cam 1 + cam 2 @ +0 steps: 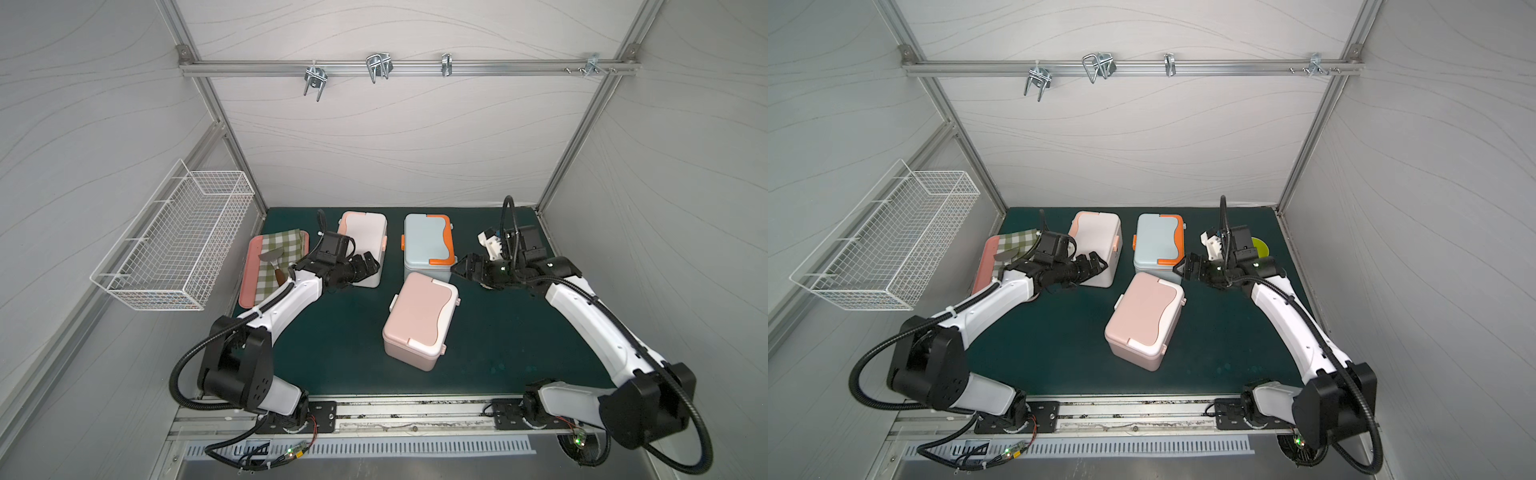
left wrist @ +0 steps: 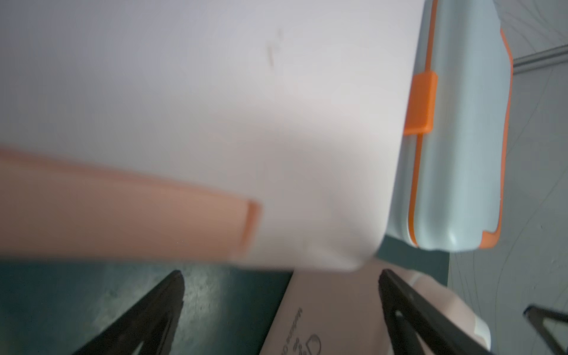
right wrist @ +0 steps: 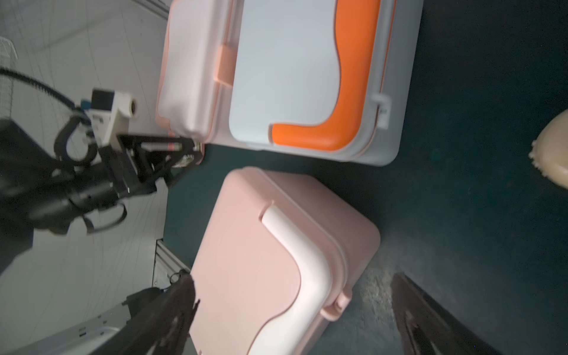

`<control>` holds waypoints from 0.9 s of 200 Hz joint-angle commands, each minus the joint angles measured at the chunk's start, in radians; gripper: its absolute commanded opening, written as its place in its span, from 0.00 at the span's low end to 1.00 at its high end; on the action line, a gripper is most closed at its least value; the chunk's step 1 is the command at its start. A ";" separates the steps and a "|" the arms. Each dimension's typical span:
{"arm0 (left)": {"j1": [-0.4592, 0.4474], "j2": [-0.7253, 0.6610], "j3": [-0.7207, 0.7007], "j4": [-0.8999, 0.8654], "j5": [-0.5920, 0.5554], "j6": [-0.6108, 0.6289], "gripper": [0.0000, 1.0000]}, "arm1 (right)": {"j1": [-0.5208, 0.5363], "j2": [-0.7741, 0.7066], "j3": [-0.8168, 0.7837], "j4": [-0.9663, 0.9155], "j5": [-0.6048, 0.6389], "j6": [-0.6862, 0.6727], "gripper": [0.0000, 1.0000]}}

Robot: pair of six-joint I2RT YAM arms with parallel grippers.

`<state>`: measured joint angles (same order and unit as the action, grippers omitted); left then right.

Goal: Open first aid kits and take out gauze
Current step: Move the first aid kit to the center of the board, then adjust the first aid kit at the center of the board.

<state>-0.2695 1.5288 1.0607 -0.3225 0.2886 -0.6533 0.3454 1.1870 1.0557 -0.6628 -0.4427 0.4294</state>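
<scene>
Hovers with empty, wide-spread jaws: left gripper (image 1: 371, 262) at the near end of the shut white kit (image 1: 362, 235), right gripper (image 1: 459, 268) beside the shut blue kit (image 1: 424, 241), seemingly seeking latches. Shows no gauze, presumably shut inside.

Dark green mat (image 1: 340, 345). At 11 o'clock, white kit (image 1: 363, 243) with peach trim; at 1 o'clock, light blue kit (image 1: 424, 245) with orange trim; centre, pale pink kit (image 1: 415, 320), white handle. At 10 o'clock, pink tray (image 1: 248, 278), green-and-white checked cloth (image 1: 286, 249). My left gripper (image 1: 371, 264) and right gripper (image 1: 456, 268): black.
</scene>
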 commanded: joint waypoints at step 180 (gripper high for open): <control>-0.508 -0.349 -0.283 0.067 0.008 -0.216 0.99 | 0.150 0.101 -0.110 0.160 -0.162 0.096 0.90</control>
<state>-0.7094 1.1740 0.7647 -0.3397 0.3466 -0.7979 0.4915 1.2259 0.8764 -0.5663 -0.6025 0.5304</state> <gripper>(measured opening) 0.989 0.903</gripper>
